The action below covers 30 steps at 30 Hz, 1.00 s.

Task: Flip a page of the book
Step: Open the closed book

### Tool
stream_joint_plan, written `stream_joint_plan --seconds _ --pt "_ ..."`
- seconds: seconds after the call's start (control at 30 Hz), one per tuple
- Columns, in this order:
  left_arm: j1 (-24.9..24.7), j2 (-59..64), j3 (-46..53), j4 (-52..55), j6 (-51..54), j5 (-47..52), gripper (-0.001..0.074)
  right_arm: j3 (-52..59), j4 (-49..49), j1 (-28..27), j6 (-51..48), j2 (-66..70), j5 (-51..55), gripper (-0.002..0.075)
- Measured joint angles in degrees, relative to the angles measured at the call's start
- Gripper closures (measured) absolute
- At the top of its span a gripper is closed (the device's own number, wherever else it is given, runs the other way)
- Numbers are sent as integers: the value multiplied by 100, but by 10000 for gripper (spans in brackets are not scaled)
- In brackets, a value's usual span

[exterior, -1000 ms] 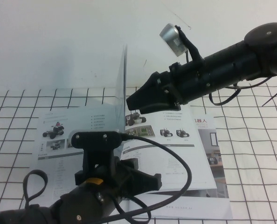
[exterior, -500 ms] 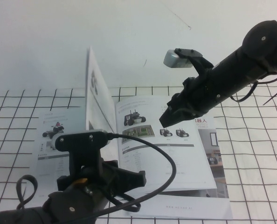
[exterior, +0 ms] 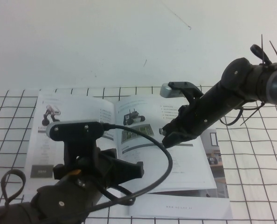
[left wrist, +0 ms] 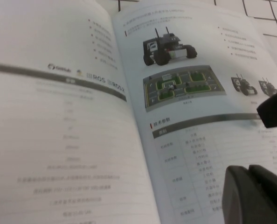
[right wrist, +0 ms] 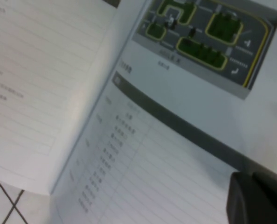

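The book (exterior: pixel 185 168) lies open on the white grid table. The page (exterior: pixel 78 114) lies flat on its left side, showing a robot photo and a dark grey bar; it also shows in the left wrist view (left wrist: pixel 59 116). My right gripper (exterior: pixel 164 136) is shut and empty, its tip low over the right-hand leaf (right wrist: pixel 185 154) near the table of fine text. My left gripper (exterior: pixel 135 171) is shut and empty, hovering over the book's lower middle, near the spine (left wrist: pixel 134 126). The right gripper's tip shows in the left wrist view (left wrist: pixel 273 108).
A second printed sheet (exterior: pixel 215 144) sticks out from under the book on the right. The left arm's black cable (exterior: pixel 169 163) loops over the book. A white wall (exterior: pixel 106 42) stands behind the table. Bare grid table (exterior: pixel 259 158) lies to the right.
The page, upright a second ago, has swung over to the left and lies flat. My right gripper has drawn back to the right and down. My left arm has shifted a little left.
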Motion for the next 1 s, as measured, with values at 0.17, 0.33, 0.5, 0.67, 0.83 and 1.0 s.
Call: stream_joint_plan --seconds 0.17,0.33,0.5,0.67,0.83,1.0 --pt "523 0 -78 26 14 530 737 0 -209 3 182 89 75 727" --pt "1348 0 -87 26 29 1584 737 263 -490 15 367 110 10 727" --pt "2166 0 -87 53 51 2476 737 564 -449 25 461 54 -131 727" --pt "2666 0 -87 98 139 2959 737 848 -399 156 549 -61 -339 727" --pt "2734 86 -90 119 247 3051 737 1023 -399 478 690 -149 -440 727" --pt "2734 490 -100 143 423 3017 737 1095 -434 784 786 -249 -468 727"
